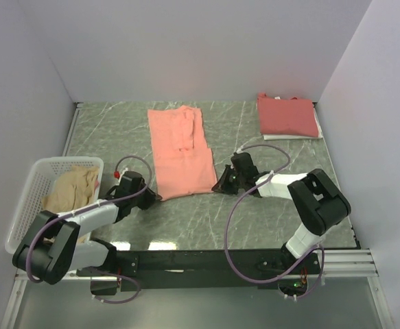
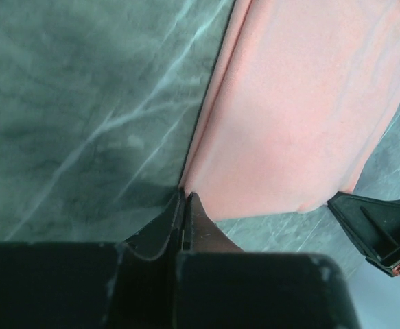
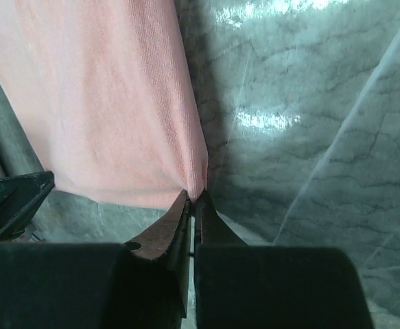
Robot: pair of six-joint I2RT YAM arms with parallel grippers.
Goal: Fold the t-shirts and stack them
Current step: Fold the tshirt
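A salmon-orange t-shirt (image 1: 180,151) lies flat as a long strip in the middle of the table. My left gripper (image 1: 153,197) is shut on its near left corner; in the left wrist view the jaws (image 2: 186,195) pinch the hem of the cloth (image 2: 302,103). At the near right corner my right gripper (image 1: 218,186) is shut on the same shirt, its tips (image 3: 194,195) closed on the cloth (image 3: 97,96). A deeper coral-red t-shirt (image 1: 287,114) lies folded at the back right. A pale tan t-shirt (image 1: 73,186) is bunched in the basket.
The white lattice basket (image 1: 28,199) stands at the table's left edge beside my left arm. White walls close in the back and both sides. A thin white layer shows under the coral-red shirt. Dark marbled table surface (image 1: 254,212) lies between the arms.
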